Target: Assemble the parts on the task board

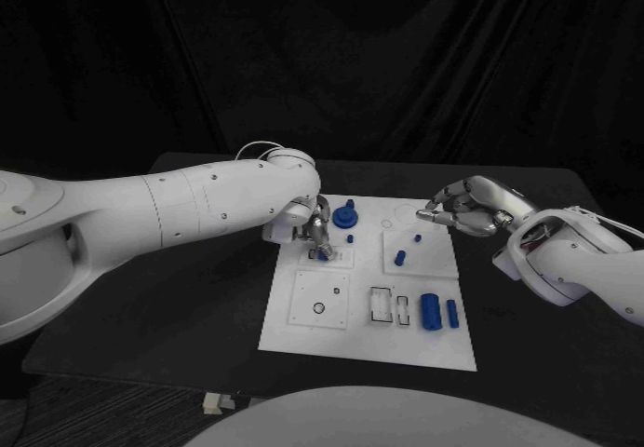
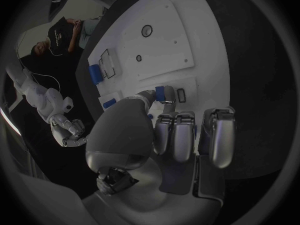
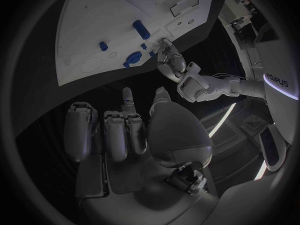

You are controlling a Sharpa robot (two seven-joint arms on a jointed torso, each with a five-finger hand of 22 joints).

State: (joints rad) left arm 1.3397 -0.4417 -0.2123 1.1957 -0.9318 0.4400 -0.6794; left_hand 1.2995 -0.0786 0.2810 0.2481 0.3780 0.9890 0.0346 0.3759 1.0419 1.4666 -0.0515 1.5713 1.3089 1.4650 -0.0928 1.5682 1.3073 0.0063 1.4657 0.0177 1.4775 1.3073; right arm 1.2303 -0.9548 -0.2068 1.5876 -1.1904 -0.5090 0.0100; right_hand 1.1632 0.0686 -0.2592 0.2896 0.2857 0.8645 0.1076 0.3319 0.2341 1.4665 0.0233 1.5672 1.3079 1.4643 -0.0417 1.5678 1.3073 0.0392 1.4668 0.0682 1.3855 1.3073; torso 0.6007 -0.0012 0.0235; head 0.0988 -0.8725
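Right now, left hand (image 1: pixel 313 229): it sits over the upper left of the task board (image 1: pixel 336 337). In the left wrist view its thumb tip touches a small blue peg (image 2: pixel 165 92) beside an empty slot (image 2: pixel 181 95). I cannot tell whether it pinches the peg or only touches it.
Right hand (image 1: pixel 467 209): it hovers at the board's upper right edge with its fingers loosely curled. I see nothing in it, but I cannot tell for sure.
Risk 1: if the peg is only lightly held, I judge it could tip or skid past the slot when I press.
Risk 2: the left fingers are close to the round blue part (image 1: pixel 346 217), so a wide move may knock it.
Risk 3: the right hand could brush the small blue parts below it if I lower it carelessly.
Count, hands: 2.
Count, boards: 1.
Count, blue parts in the head view: at least 7. These are 1 round part, at least 4 small ones, 1 thick cylinder (image 1: pixel 431 311) and 1 slim bar (image 1: pixel 452 313), the last 2 at lower right.
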